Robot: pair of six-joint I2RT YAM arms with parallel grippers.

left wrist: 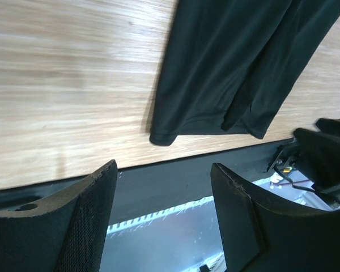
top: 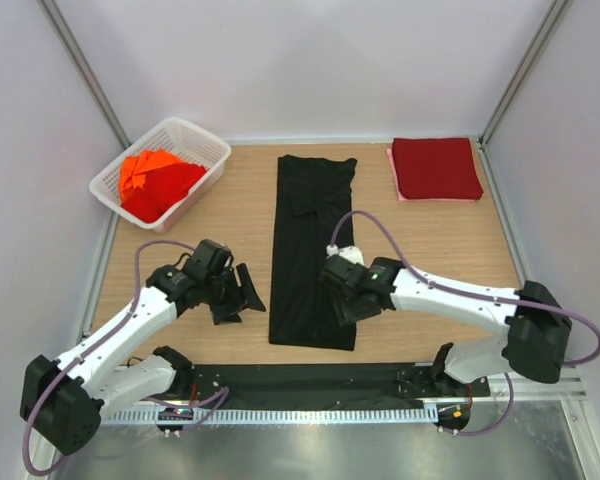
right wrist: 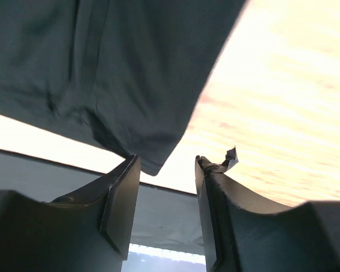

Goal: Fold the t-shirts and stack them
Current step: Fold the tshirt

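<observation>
The left claw stands apart with nothing between its fingers. It sits low over the tabletop, just left of the near left corner of the black shirt. Its wrist view shows that corner lying flat on the wood, beyond the fingertips and clear of them.

The right claw is also apart and clamps nothing. It is over the near right part of the black shirt. In its wrist view the shirt's corner lies just past the gap between the fingers; whether the tips touch the cloth cannot be told. A small torn scrap sticks up from the tip of one finger.

The black shirt is folded lengthwise into a long narrow strip. It runs from near to far down the middle of the tabletop, its near end between the two claws.

At the far right a dark red shirt lies folded into a neat square, with a thin pink edge showing under its left side. At the far left a white basket stands at an angle and holds crumpled orange-red shirts.
</observation>
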